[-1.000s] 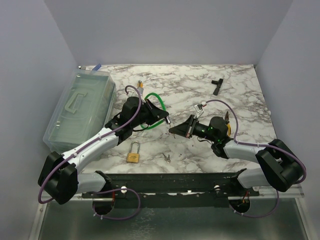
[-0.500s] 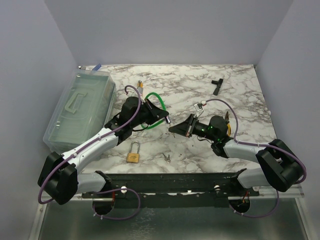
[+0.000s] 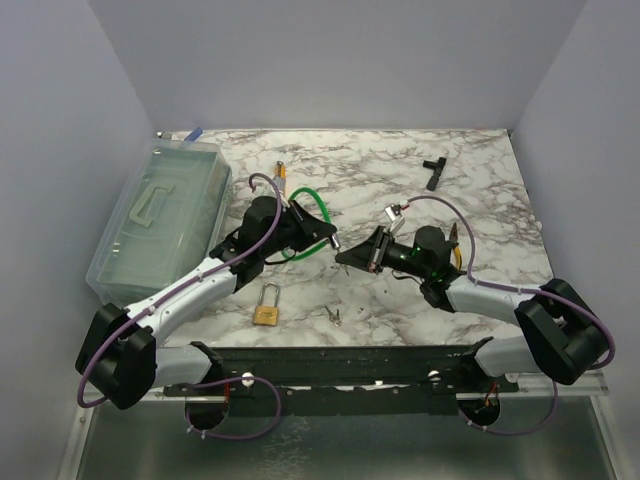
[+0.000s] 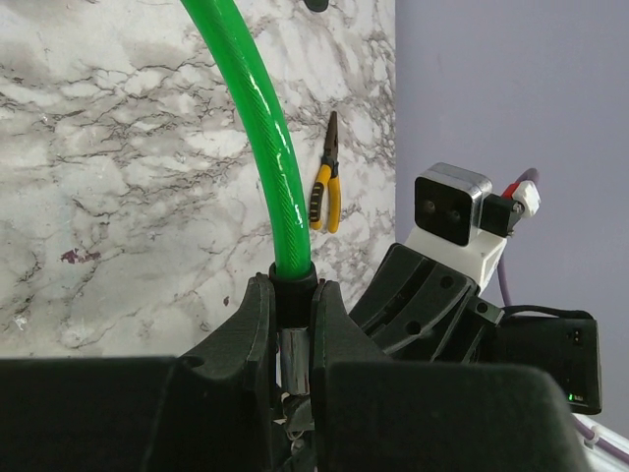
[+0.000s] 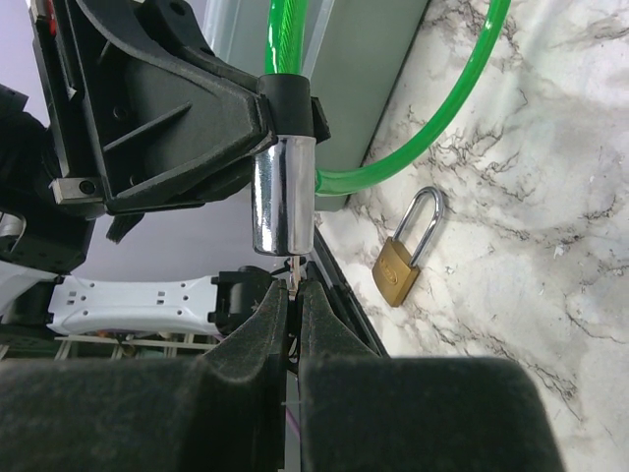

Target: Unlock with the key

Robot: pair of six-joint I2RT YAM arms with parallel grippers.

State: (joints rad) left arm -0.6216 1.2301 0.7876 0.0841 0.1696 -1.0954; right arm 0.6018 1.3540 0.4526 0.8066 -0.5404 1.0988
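My left gripper [image 3: 331, 240] [image 4: 293, 287] is shut on the black collar of a green cable lock [image 4: 261, 128], just above its chrome cylinder [image 5: 283, 195]. The cable loops back over the marble [image 3: 305, 205]. My right gripper [image 3: 346, 258] [image 5: 293, 285] is shut on the key [image 5: 293, 271], a thin silvery blade sticking out between the fingertips. Its tip stands just below the open end of the chrome cylinder, about touching it. How far the key is in I cannot tell. Both grippers meet above the middle of the table.
A brass padlock [image 3: 266, 312] [image 5: 397, 267] lies on the marble near the front edge, with a small silvery piece [image 3: 335, 316] to its right. A clear plastic box [image 3: 160, 215] stands at the left. Yellow-handled pliers [image 4: 325, 187] and a black tool [image 3: 432, 172] lie at the right.
Both grippers have barely moved, still tip to tip. Both grips are unchanged.
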